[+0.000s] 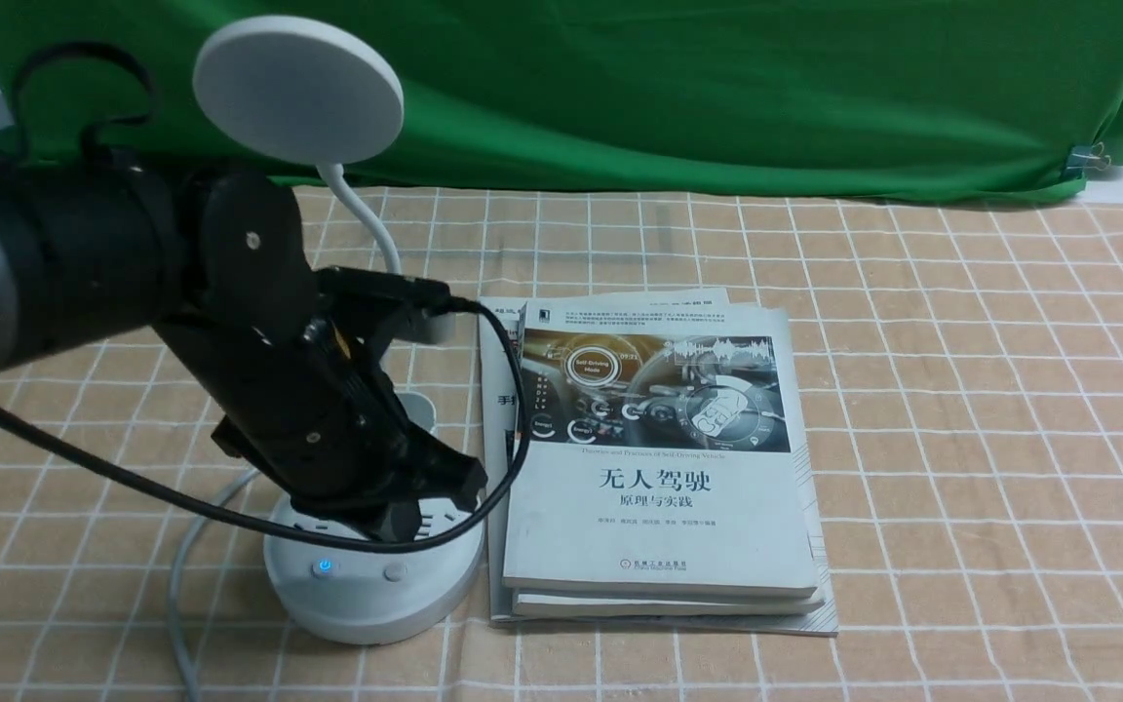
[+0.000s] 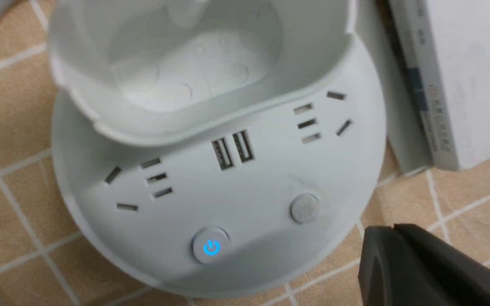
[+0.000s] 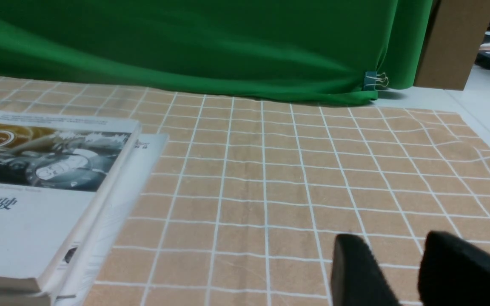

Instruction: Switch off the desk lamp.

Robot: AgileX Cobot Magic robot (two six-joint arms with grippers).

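Note:
The white desk lamp stands at the left of the table: its disc head [image 1: 298,88], bendy neck [image 1: 367,210] and round base [image 1: 376,595]. In the left wrist view the base [image 2: 249,182] shows sockets, the cup [image 2: 194,63], a button lit blue [image 2: 211,246] and a plain grey button [image 2: 304,208]. My left gripper [image 1: 410,517] hovers low over the base; its shut, empty tip [image 2: 391,227] is beside the base's rim, close to the grey button. My right gripper [image 3: 394,242] is open and empty, low over bare cloth, and is out of the front view.
A stack of books [image 1: 659,458] lies right next to the base, and also shows in both wrist views [image 2: 462,76] [image 3: 36,191]. The lamp's grey cable [image 1: 176,575] loops at the front left. A green curtain [image 1: 669,88] closes the back. Checked cloth [image 1: 990,409] covers the table.

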